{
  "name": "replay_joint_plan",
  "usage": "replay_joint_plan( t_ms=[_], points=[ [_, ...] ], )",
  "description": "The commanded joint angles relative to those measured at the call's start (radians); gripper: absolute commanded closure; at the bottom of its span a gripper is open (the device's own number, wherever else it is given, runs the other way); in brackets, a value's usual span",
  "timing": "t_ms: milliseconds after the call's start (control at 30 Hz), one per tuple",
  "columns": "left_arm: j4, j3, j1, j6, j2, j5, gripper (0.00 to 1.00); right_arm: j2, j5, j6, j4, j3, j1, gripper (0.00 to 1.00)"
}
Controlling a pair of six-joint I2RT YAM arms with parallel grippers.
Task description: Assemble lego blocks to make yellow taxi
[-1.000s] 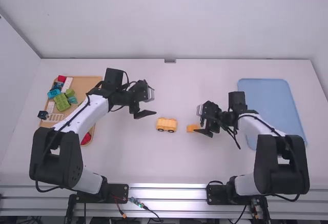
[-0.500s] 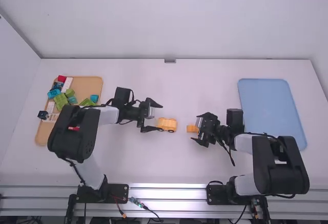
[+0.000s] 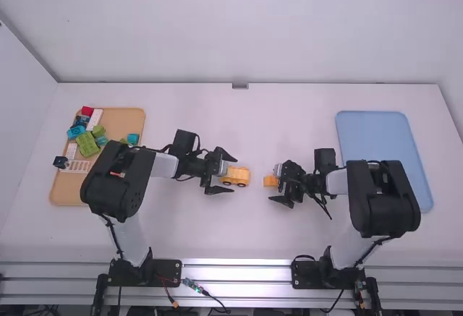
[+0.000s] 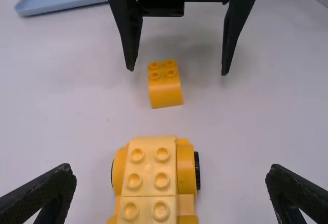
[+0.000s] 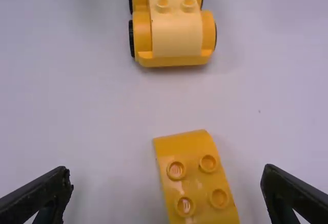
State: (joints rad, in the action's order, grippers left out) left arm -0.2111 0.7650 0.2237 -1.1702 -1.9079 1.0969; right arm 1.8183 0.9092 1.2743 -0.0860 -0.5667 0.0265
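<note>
Since the earlier frames, the left claw (image 3: 234,174) has come down the bench (image 3: 181,222) toward the camera and in to the yellow car (image 3: 235,176); the right arm's elbow has shifted, while car and loose block have stayed put. Smooth, matte white, the bench meets a plain pale wall (image 3: 289,27) at its far edge, with bright ribbed metal rails (image 3: 239,271) along the near one. Mid-bench, the car stands upright on black wheels, its studded top a paler yellow than its rounded, glossy sides. Its smooth end faces the small yellow block (image 3: 270,181), which has four round studs and one curved, shiny end turned toward the car. Wide open and empty, the left claw has a finger on either side of the car. Wide open too, and empty, the right claw (image 3: 273,183) has its fingers either side of the small block, apart from it. Off to the right lies a flat blue tray (image 3: 383,150); to the left, a tan tray (image 3: 123,121) carries red, white, green and blue pieces, probably all toy bricks.
</note>
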Motion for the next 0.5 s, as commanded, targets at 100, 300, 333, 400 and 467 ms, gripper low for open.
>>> replay_joint_plan(
  t_ms=[100,300,333,400,467],
  points=[
    [-0.053,-0.041,-0.003,0.008,-0.002,0.013,0.01,0.083,0.100,0.229,0.182,-0.143,-0.025,0.09],
    [-0.114,-0.071,-0.003,0.031,-0.005,0.011,0.01,0.190,0.219,0.358,0.229,-0.197,-0.052,0.12],
    [-0.116,-0.071,0.001,0.031,-0.008,0.010,0.01,0.204,0.237,0.359,0.230,-0.204,-0.057,0.11],
    [-0.116,-0.066,0.000,0.042,-0.017,0.009,0.01,0.229,0.258,0.358,0.249,-0.219,-0.063,0.10],
    [-0.116,-0.048,-0.003,0.063,-0.038,0.010,0.01,0.237,0.261,0.384,0.293,-0.234,-0.067,0.10]
  ],
)
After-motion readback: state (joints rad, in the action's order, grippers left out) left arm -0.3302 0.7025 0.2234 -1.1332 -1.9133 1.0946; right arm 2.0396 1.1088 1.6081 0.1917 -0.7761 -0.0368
